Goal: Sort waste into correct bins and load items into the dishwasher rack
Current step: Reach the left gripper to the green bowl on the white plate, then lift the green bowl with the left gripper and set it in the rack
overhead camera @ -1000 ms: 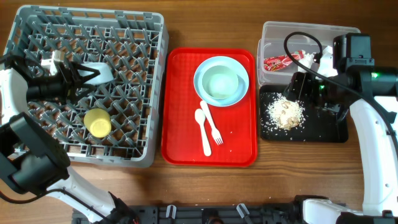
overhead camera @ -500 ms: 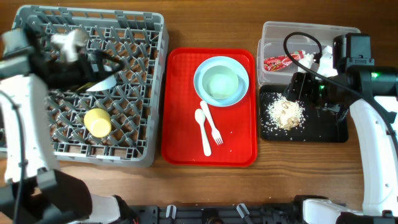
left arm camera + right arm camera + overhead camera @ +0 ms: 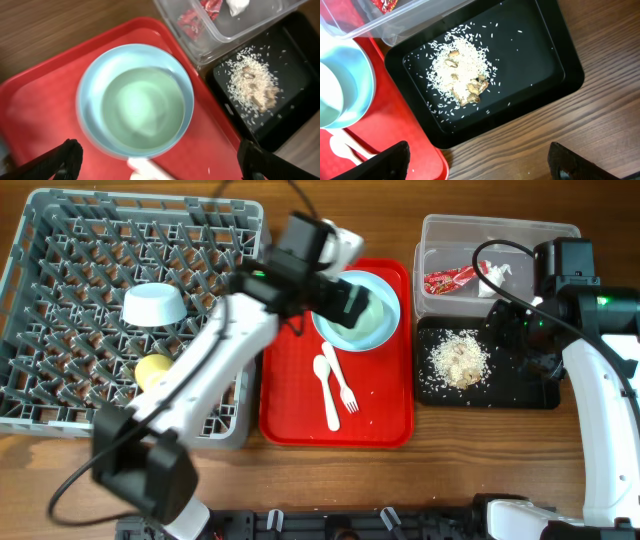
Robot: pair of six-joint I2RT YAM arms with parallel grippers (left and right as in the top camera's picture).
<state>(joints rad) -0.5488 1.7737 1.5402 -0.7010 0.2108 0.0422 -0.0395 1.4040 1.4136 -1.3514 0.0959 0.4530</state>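
Now my left tool (image 3: 160,150) wide open, empty, above bowl (image 3: 142,107) on plate (image 3: 88,90); my right tool (image 3: 480,150) wide open, empty, over food scraps (image 3: 460,77) in black tray (image 3: 545,60).

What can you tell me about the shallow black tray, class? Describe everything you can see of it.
The black tray is a shallow rectangle with rounded corners and a raised rim, seemingly matte plastic. It lies flat on the wooden table, close beside the clear tub and to the right of the red tray. A heap of pale food scraps sits left of its middle, with loose grains scattered around it; the rest is bare.
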